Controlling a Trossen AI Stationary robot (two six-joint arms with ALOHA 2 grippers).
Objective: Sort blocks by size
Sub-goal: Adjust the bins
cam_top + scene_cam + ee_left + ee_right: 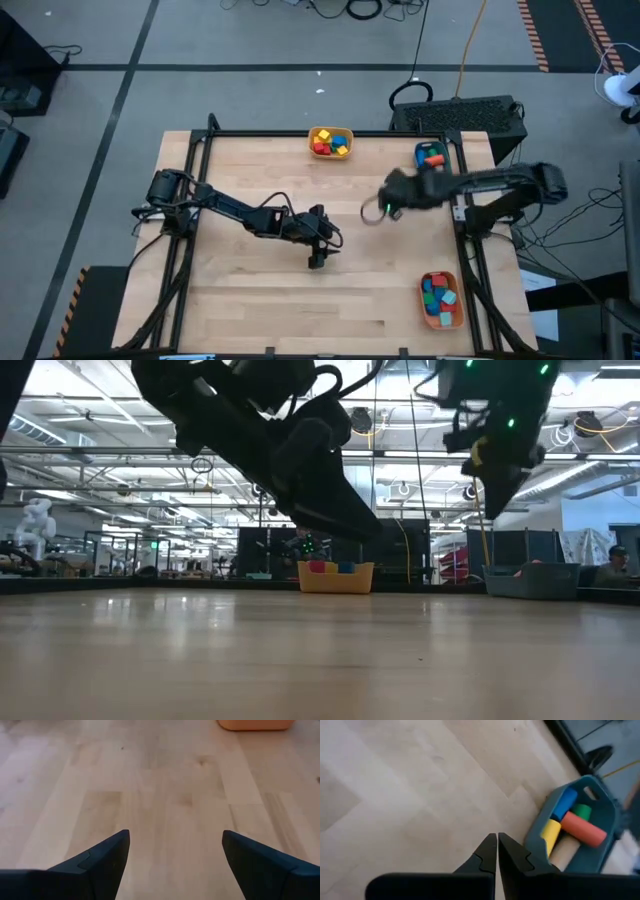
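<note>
The blocks lie in three bins. Red, yellow and blue ones fill a yellow bin (331, 142) at the far edge. Blue, green, yellow, red and plain wood cylinders (570, 825) lie in a teal bin (431, 155) at the far right. Several coloured blocks sit in an orange bin (440, 298) at the near right. My left gripper (175, 837) hovers open over bare table near the middle (318, 258). My right gripper (497, 837) is shut and empty, raised above the table just left of the teal bin (372, 213).
The wooden tabletop (250, 290) is framed by black rails (205, 150). In the low view the yellow bin (335, 575) and teal bin (530, 580) stand at the far edge. The orange bin's edge (255, 724) shows ahead of my left gripper.
</note>
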